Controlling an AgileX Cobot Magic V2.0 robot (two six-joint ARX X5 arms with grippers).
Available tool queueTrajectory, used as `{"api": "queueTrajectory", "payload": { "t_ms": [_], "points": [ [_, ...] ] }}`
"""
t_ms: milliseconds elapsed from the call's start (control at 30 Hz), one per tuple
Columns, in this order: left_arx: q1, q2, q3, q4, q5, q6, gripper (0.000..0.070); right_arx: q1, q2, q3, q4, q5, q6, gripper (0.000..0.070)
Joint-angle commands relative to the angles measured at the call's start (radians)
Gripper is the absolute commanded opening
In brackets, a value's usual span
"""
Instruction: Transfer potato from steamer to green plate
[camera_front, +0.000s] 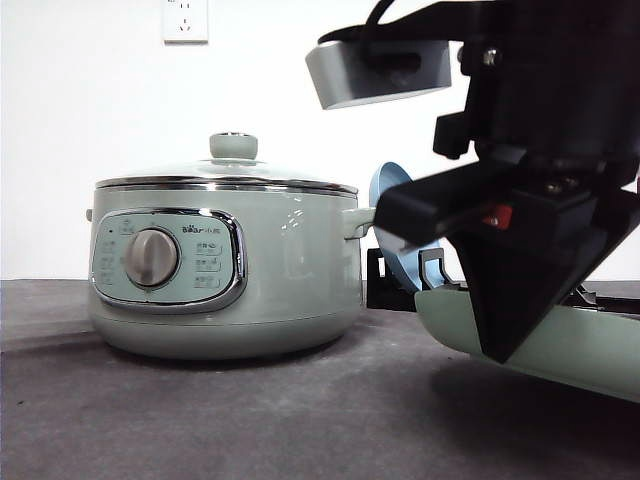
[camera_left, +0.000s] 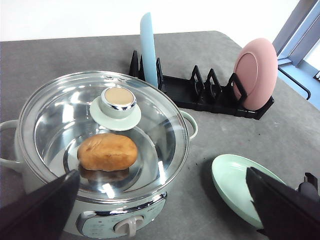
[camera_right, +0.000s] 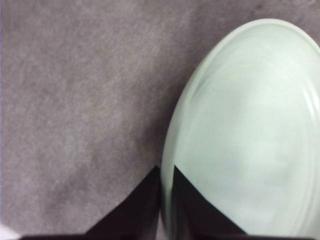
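between the right claw (camera_right: 166, 200) tips, the green plate (camera_right: 245, 135) rim

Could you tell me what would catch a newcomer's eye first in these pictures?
The big sage-green steamer at the table's left, its glass lid on and the potato showing through it. To its right, the right gripper pinches the green plate by the rim, tilted; behind stands a black rack holding a pink plate.

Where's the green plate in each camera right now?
Front view: green plate low right, tilted, behind the right gripper.
Left wrist view: lower right, beside the steamer.
Right wrist view: right side, its rim pinched between the fingers.
Shared landmark: the grey tabletop.
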Motion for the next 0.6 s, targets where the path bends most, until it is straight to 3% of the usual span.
{"api": "queueTrajectory", "payload": {
  "t_ms": [0, 33, 100, 233, 333, 567],
  "points": [
    [-0.004, 0.007, 0.020, 0.010, 0.005, 0.005, 0.0700, 0.016, 0.022, 0.007, 0.012, -0.012, -0.007, 0.0000],
    [-0.004, 0.007, 0.020, 0.010, 0.005, 0.005, 0.0700, 0.017, 0.024, 0.007, 0.013, -0.012, -0.008, 0.0001],
    [-0.004, 0.007, 0.020, 0.010, 0.005, 0.005, 0.0700, 0.017, 0.023, 0.007, 0.021, -0.019, -0.009, 0.0066],
    [-0.004, 0.007, 0.020, 0.010, 0.005, 0.005, 0.0700, 0.014, 0.019, 0.009, 0.040, -0.080, -0.014, 0.0351],
    [-0.004, 0.007, 0.020, 0.010, 0.005, 0.005, 0.0700, -0.001, 0.002, 0.022, 0.057, -0.163, -0.017, 0.0484],
    [-0.004, 0.007, 0.020, 0.005, 0.005, 0.005, 0.0700, -0.087, -0.089, 0.100, 0.062, -0.334, -0.037, 0.0504]
  ]
}}
